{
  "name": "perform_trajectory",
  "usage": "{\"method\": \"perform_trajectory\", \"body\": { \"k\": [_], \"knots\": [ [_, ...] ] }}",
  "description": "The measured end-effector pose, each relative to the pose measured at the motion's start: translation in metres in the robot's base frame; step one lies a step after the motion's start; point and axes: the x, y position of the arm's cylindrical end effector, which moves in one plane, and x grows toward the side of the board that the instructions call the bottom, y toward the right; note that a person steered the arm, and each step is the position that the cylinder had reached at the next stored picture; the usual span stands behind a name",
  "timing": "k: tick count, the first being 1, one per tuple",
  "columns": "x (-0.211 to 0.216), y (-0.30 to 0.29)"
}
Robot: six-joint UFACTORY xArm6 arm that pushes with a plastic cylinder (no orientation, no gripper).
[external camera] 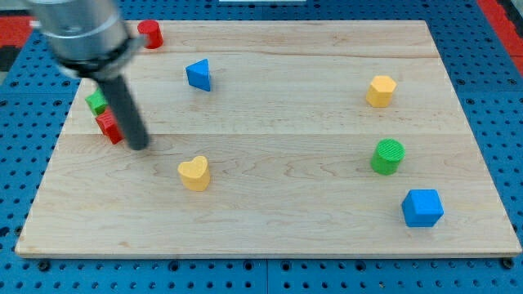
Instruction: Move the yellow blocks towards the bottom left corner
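1. You have no pincer on this arm; my tip [140,147] rests on the tabletop [286,220], just right of a red block [109,127].
2. You see the yellow heart block [194,173] near, right of my tip, apart from it.
3. The yellow hexagonal block [381,91] stands far right.

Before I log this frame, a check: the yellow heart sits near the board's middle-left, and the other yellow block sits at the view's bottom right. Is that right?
Not quite. The yellow heart is placed as you say, but the other yellow block sits at the view's upper right, as the camera view shows. The blue cube is at bottom right.
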Motion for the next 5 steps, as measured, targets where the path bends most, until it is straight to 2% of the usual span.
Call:
{"method": "perform_trajectory", "body": {
  "k": [1, 2, 3, 5],
  "knots": [
    [0.0, 0.087],
    [0.032, 0.089],
    [0.063, 0.027],
    [0.063, 0.011]
  ]
}}
